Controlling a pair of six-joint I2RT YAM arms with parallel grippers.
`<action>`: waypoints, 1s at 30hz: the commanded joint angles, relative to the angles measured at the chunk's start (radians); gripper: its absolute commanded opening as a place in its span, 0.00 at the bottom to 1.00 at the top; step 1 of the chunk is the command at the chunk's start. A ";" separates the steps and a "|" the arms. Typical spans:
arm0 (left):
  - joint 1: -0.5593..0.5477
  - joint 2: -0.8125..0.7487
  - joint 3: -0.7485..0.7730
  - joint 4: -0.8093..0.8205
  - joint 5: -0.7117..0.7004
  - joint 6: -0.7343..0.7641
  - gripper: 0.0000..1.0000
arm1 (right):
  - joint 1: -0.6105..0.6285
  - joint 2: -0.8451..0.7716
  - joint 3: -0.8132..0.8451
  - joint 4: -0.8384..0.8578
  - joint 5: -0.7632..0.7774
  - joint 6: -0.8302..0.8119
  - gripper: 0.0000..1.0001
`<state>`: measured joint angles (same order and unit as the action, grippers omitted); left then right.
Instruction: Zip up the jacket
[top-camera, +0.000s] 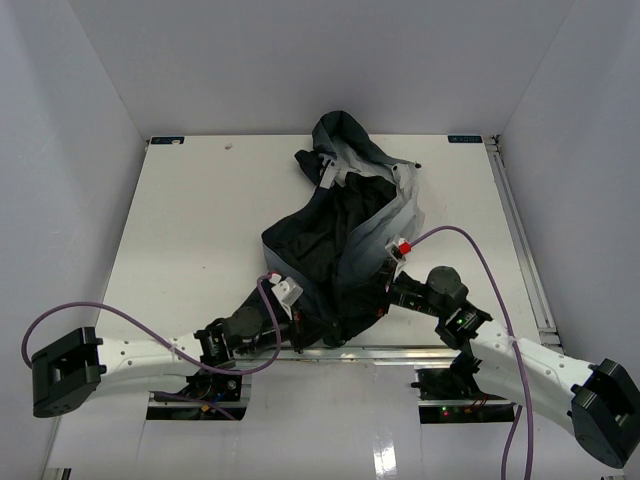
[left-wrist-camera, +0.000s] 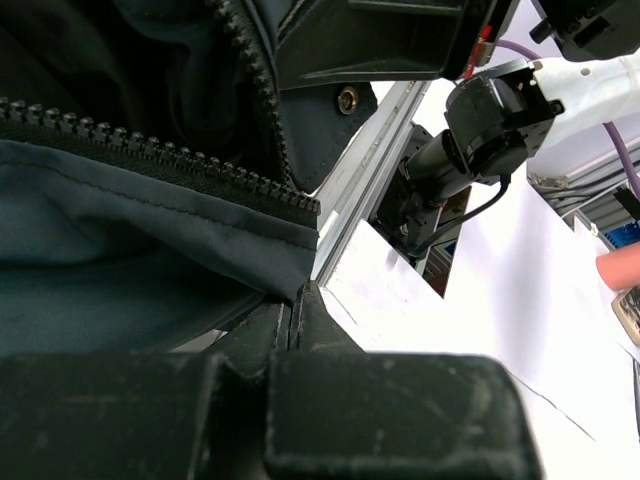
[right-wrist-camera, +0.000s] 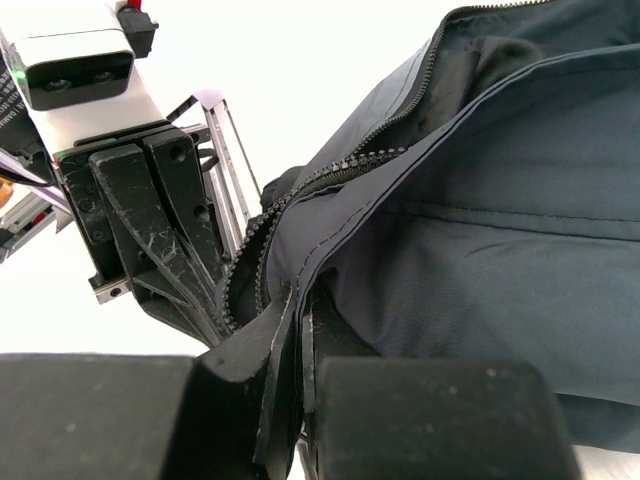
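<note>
White table (top-camera: 200, 200), white walls on 3 sides. Dark jacket (top-camera: 345, 230) lies crumpled mid-table, hood twd far edge, hem at near edge betw the two arms. Front is open: zipper teeth (right-wrist-camera: 340, 175) run in two separate rows, not joined. L gripper (left-wrist-camera: 298, 300): jaws together, pinching hem corner just below end of one teeth row, beside metal rail (left-wrist-camera: 360, 170) at table's near edge. R gripper (right-wrist-camera: 298, 315): jaws clamped on other front edge, fabric fold caught betw fingers, right by the zipper. Grippers sit near each other. Purple cables (top-camera: 120, 315) trail from the wrists.
</note>
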<state>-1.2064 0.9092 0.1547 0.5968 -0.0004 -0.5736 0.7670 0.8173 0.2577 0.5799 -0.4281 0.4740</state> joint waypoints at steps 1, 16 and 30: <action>-0.012 0.020 -0.010 -0.130 0.016 -0.014 0.00 | -0.015 -0.021 0.059 0.155 0.037 0.014 0.08; -0.012 0.101 -0.002 -0.073 0.067 -0.002 0.00 | -0.018 -0.012 0.093 0.183 0.039 0.060 0.08; 0.003 0.033 0.005 -0.108 0.064 -0.094 0.00 | -0.018 0.063 0.087 -0.012 0.049 -0.051 0.29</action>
<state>-1.2064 0.9448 0.1657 0.5380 0.0172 -0.6297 0.7560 0.8723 0.2675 0.5779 -0.4326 0.4796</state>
